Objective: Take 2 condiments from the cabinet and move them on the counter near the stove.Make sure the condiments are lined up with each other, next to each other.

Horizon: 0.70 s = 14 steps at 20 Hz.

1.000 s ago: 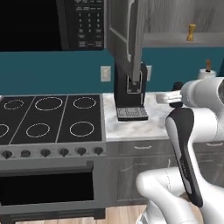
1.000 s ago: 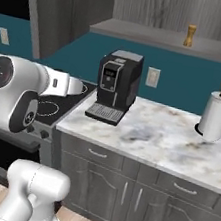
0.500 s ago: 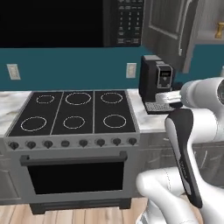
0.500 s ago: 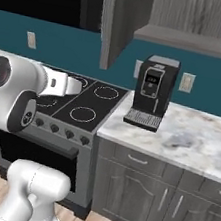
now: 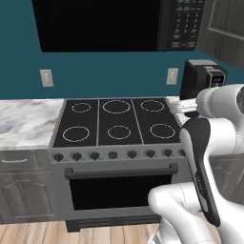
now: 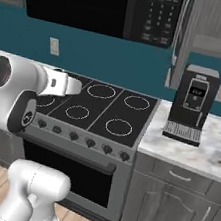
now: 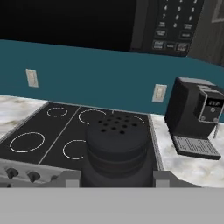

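In the hand view a squat black shaker (image 7: 116, 140) with a holed top, one of the condiments, sits between my two finger tips. My gripper (image 7: 117, 177) is shut on it and carries it in the air above the front of the stove (image 7: 39, 140). The black glass stove (image 5: 116, 124) with white ring burners lies in the middle of both base views (image 6: 98, 105). Marble counter (image 5: 24, 124) runs to the stove's left and also to its right (image 6: 203, 147). Part of the grey wood-grain cabinet (image 5: 228, 24) shows at the upper right.
A black-and-silver coffee machine (image 6: 192, 102) stands on the counter right of the stove (image 7: 194, 113). A black microwave (image 5: 119, 24) hangs over the burners. Wall outlets sit on the teal backsplash (image 5: 46, 77). Grey drawers (image 6: 183, 177) run under the counter.
The base has driven left, so the whole scene slid right: the stove is now central and the coffee machine sits at the right. The black shaker stays in the gripper.
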### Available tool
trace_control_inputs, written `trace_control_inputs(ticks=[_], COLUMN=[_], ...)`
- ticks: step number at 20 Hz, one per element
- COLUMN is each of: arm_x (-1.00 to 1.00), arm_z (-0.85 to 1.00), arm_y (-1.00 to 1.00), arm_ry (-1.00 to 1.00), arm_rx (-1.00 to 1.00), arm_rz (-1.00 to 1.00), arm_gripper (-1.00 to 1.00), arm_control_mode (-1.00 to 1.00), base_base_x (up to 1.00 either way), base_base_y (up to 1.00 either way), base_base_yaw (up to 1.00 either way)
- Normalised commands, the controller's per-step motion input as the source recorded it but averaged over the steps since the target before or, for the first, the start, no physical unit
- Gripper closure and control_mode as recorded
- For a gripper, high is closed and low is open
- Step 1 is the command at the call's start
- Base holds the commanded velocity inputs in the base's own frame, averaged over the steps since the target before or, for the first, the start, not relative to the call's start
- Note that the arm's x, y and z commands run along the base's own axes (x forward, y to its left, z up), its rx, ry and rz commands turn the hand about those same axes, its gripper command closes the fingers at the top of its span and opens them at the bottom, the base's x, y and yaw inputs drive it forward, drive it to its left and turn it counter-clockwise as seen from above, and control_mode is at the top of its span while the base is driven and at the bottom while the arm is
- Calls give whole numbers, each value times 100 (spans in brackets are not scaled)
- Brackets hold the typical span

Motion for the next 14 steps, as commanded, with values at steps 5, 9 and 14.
trace_control_inputs(ticks=[5, 9, 14], arm_x=[0, 0, 0], arm_z=[0, 0, 0], arm_y=[0, 0, 0], arm_ry=[0, 0, 0], arm_rx=[0, 0, 0], arm_rz=[0, 0, 0], arm_gripper=[100, 100, 100], arm_control_mode=[100, 100, 100], base_base_x=[0, 0, 0], base_base_y=[100, 100, 100], base_base_yaw=[-3, -11, -11])
